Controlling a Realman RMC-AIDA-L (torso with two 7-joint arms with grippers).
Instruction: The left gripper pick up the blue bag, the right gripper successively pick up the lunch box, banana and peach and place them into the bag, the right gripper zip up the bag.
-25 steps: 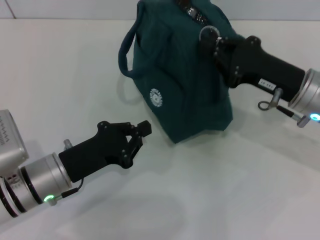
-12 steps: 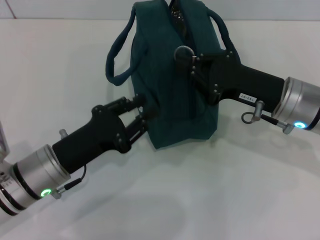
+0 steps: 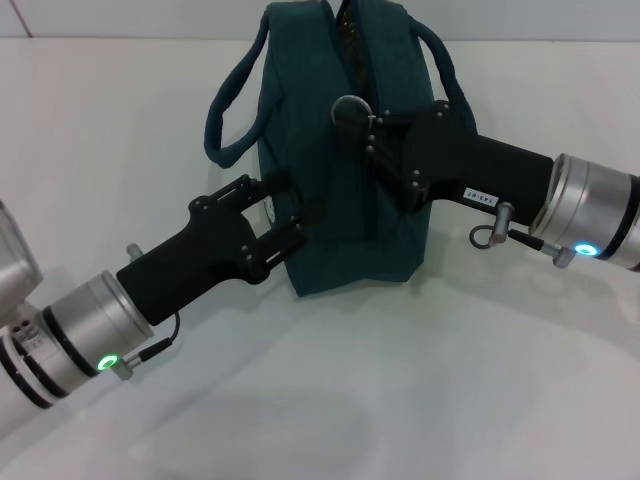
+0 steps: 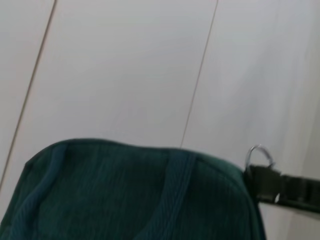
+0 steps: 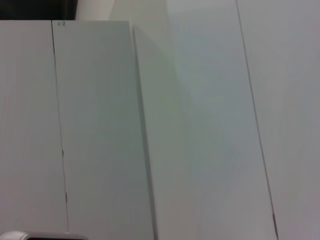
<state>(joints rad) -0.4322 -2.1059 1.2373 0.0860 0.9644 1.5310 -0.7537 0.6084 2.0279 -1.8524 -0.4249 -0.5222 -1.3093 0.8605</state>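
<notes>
The blue bag (image 3: 335, 215) stands upright at the table's far middle, its two loop handles hanging to either side. My right gripper (image 3: 368, 128) reaches in from the right across the bag's top, shut on the ring zip pull (image 3: 350, 108). My left gripper (image 3: 283, 212) comes from the lower left, open, with its fingers pressed against the bag's left side. The left wrist view shows the bag's top (image 4: 140, 195) and the ring zip pull (image 4: 259, 156). The lunch box, banana and peach are out of view.
A white tabletop (image 3: 400, 400) surrounds the bag. The right wrist view shows only white wall panels (image 5: 100, 125).
The right gripper has drawn the ring zip pull leftward together with the bag. The bag has turned and shifted left. The left gripper has advanced from clear of the bag to its side.
</notes>
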